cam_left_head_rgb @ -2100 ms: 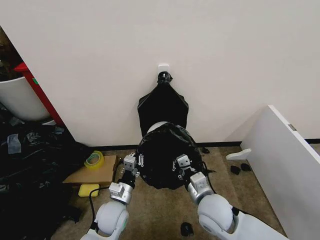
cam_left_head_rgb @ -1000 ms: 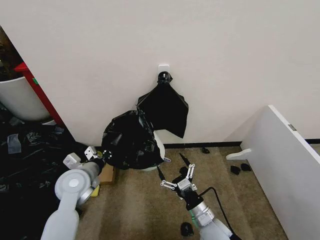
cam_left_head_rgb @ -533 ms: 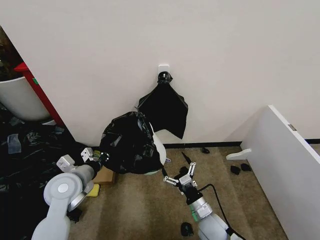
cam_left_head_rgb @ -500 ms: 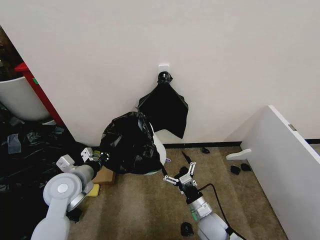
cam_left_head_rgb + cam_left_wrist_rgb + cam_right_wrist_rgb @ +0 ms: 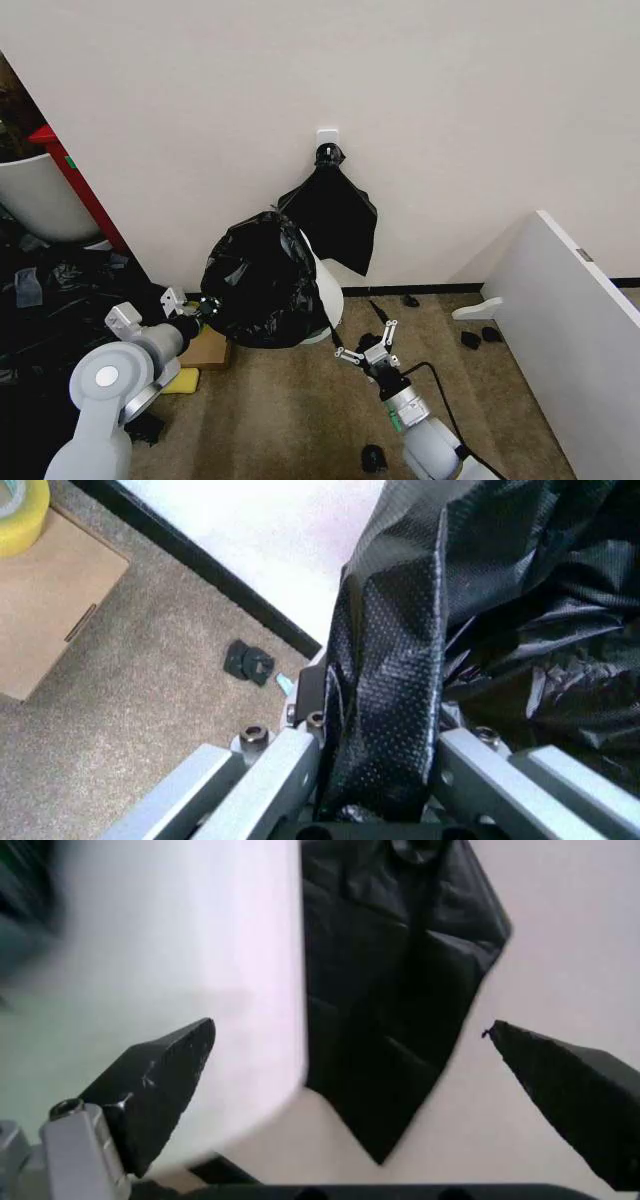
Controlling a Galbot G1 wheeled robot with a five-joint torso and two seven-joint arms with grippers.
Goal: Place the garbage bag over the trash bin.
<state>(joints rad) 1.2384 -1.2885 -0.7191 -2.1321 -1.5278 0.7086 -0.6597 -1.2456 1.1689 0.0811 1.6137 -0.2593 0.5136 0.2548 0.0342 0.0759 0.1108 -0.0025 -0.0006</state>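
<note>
The glossy black garbage bag (image 5: 260, 290) bulges over the mouth of the cream-white trash bin (image 5: 325, 295), which leans toward the left against the wall. Only the bin's right side shows. My left gripper (image 5: 197, 310) is at the bag's left edge, shut on a fold of the garbage bag (image 5: 385, 705); in the left wrist view the gripper (image 5: 375, 780) pinches that plastic between both fingers. Above the carpet, right of the bin's base, my right gripper (image 5: 368, 345) stands open. In the right wrist view the gripper (image 5: 348, 1035) faces the trash bin's white wall (image 5: 180, 952) with nothing between its fingers.
A black bag bunch (image 5: 330, 215) hangs from a wall hook behind the bin. A cardboard box (image 5: 207, 350) and a yellow sponge (image 5: 180, 380) lie at the left. Black sheeting (image 5: 60, 300), a big white tub (image 5: 40, 195) and a white board (image 5: 580, 330) flank the carpet.
My left gripper has pulled the bag's edge out to the left and the bin has tipped with it. The right gripper has let go and opened.
</note>
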